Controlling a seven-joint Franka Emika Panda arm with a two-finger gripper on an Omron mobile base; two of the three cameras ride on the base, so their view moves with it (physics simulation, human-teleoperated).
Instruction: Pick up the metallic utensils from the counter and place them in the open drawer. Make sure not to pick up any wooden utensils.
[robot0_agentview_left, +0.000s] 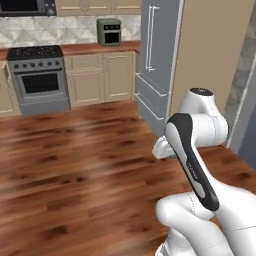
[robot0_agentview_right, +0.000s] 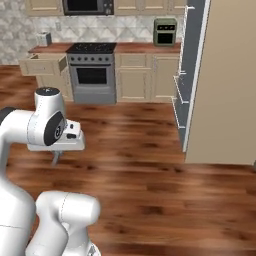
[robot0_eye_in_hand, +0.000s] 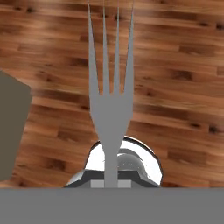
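One fork: a silver-grey fork (robot0_eye_in_hand: 110, 109) runs up the centre of the hand view, tines toward the top edge.
Fingers: clamped on the fork's handle at bottom centre.
Below it: wooden floor (robot0_eye_in_hand: 175, 87).
Gripper: gripper (robot0_agentview_right: 55, 158) hangs at left of the right base view.
Open drawer: open drawer (robot0_agentview_right: 42, 65), upper left, beside the stove (robot0_agentview_right: 92, 70).
Tabletop: tabletop (robot0_agentview_right: 145, 48) along the far wall.

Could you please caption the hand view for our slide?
Gripper shut on a silver fork, tines pointing away, above the wooden floor.
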